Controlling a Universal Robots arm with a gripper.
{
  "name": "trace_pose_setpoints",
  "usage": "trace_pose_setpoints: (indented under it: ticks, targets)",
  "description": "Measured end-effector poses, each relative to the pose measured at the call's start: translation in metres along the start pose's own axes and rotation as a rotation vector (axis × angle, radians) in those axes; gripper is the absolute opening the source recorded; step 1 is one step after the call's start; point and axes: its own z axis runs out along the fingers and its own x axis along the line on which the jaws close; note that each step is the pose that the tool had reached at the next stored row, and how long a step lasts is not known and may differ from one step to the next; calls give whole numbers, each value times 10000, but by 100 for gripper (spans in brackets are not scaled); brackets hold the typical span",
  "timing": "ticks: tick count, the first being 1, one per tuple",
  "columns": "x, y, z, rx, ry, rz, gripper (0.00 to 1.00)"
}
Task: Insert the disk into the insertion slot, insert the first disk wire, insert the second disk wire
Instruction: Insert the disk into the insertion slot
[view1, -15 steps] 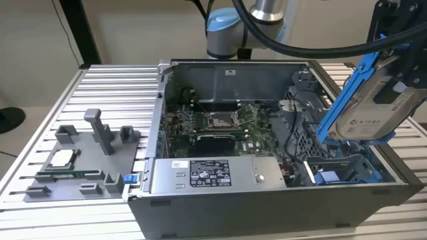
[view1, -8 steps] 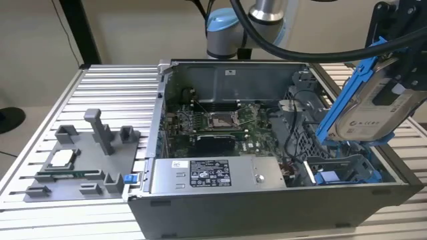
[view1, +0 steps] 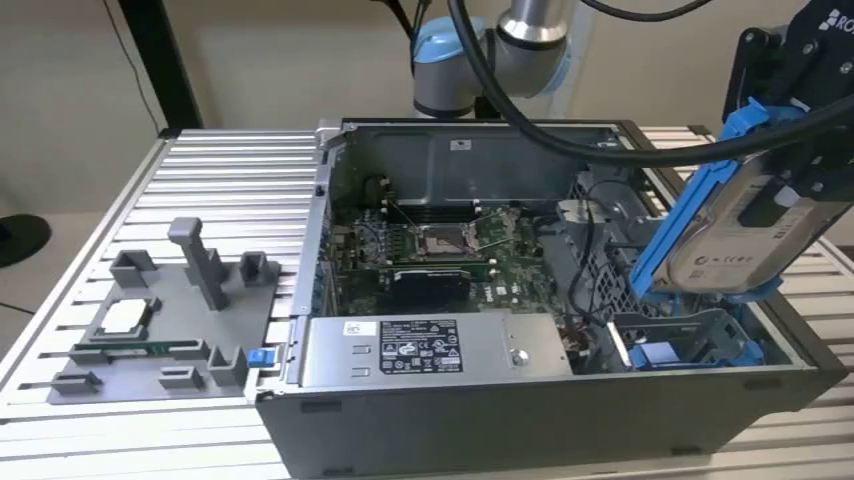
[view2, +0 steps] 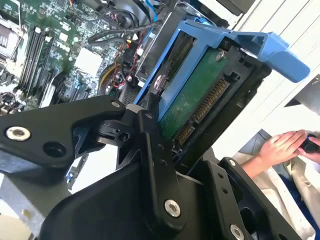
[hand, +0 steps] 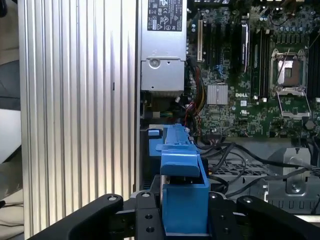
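Gripping the disk (view1: 727, 215), jaws hold it tilted above the insertion slot (view1: 697, 335); label (view1: 750, 240) print illegible.

The flat rectangular silver-grey disk (view1: 734, 240) is seen as smooth, dull-sheened metal w/ a white paper label, clipped in a bright blue plastic frame (view1: 678, 215) that is smooth and semi-gloss. The black gripper (hand: 185, 217) is finished matt, w/ shiny metal screw heads. The ribbed table (view1: 227, 180) is shown as satin-bright aluminium, the grey PC case (view1: 534, 425) as matt sheet metal.
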Motion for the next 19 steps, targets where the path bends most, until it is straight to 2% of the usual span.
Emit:
trace_pose_setpoints:
  ticks: [5, 9, 19]
  targets:
    - [-1, -7, 61, 69, 11, -8, 0]
    - [-1, -16, 115, 80, 16, -6, 0]
    - [-1, -19, 118, 79, 16, -6, 0]
